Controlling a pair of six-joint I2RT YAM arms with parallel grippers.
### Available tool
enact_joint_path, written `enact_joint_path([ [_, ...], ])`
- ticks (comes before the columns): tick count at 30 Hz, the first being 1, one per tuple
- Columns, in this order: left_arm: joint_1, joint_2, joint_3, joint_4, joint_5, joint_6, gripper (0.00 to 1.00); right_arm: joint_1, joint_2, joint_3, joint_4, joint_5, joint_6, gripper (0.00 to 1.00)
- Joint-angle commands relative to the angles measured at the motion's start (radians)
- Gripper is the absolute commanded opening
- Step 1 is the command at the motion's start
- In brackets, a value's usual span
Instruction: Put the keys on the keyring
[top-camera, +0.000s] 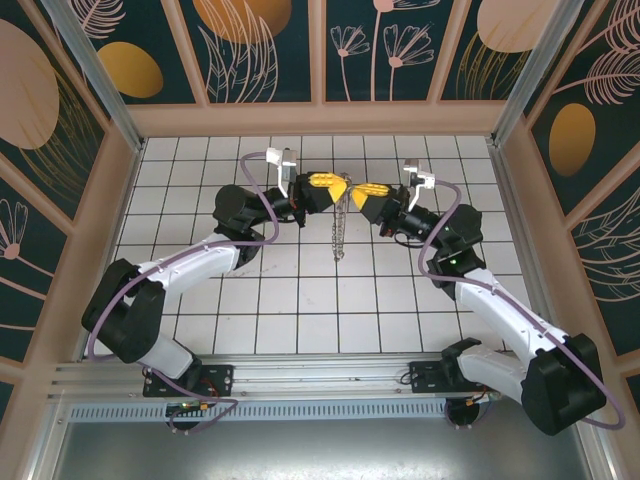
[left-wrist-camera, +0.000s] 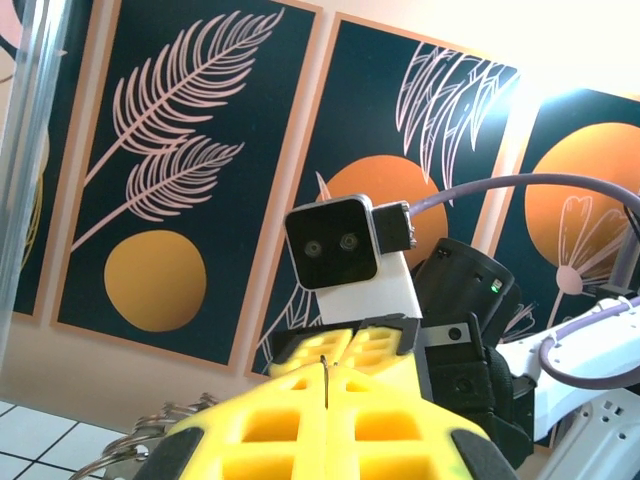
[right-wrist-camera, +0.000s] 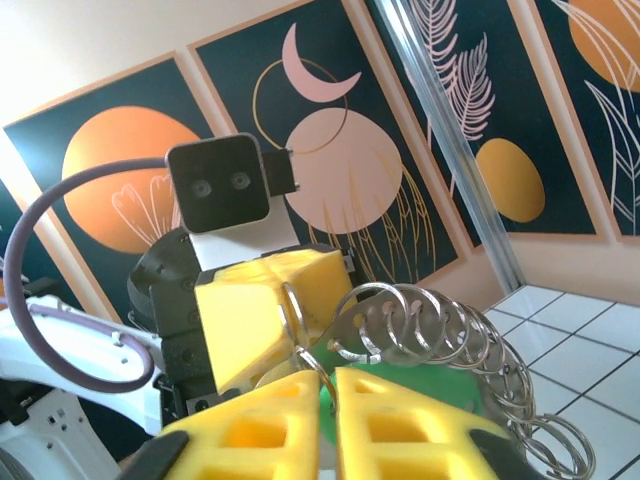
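Both grippers meet fingertip to fingertip above the middle of the tiled floor. My left gripper (top-camera: 338, 184) (left-wrist-camera: 327, 372) is shut on the thin grey wire of the keyring (top-camera: 342, 225), whose fringe of silvery loops (right-wrist-camera: 450, 325) hangs down between the arms. My right gripper (top-camera: 357, 190) (right-wrist-camera: 328, 388) is shut, with a small silvery loop caught in the narrow slit between its yellow fingers (right-wrist-camera: 400, 420). The key's green head (right-wrist-camera: 432, 385) lies just behind those fingers, touching the loops. Whether the green head is pinched too is hidden.
White tiled floor (top-camera: 300, 300) spreads under the arms. Patterned wall panels (top-camera: 265, 50) and metal posts (top-camera: 90, 80) fence the cell. A rail (top-camera: 320, 375) runs along the near edge by both bases.
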Motion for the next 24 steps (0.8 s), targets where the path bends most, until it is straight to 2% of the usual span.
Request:
enact_joint_path([
  [1, -0.007, 0.003, 0.013, 0.077, -0.011, -0.018, 0.0, 0.009, -0.003, 0.021, 0.048, -0.017, -0.017, 0.0],
  [20, -0.007, 0.006, 0.013, 0.088, -0.024, -0.017, 0.0, 0.023, -0.02, -0.03, -0.047, -0.031, -0.059, 0.0],
  [23, -0.006, 0.01, 0.013, 0.092, -0.024, -0.022, 0.0, 0.025, -0.019, -0.022, -0.061, -0.067, -0.064, 0.0],
  [24, -0.007, 0.01, 0.013, 0.092, -0.024, -0.023, 0.0, 0.024, -0.02, -0.011, -0.083, -0.08, -0.073, 0.05],
])
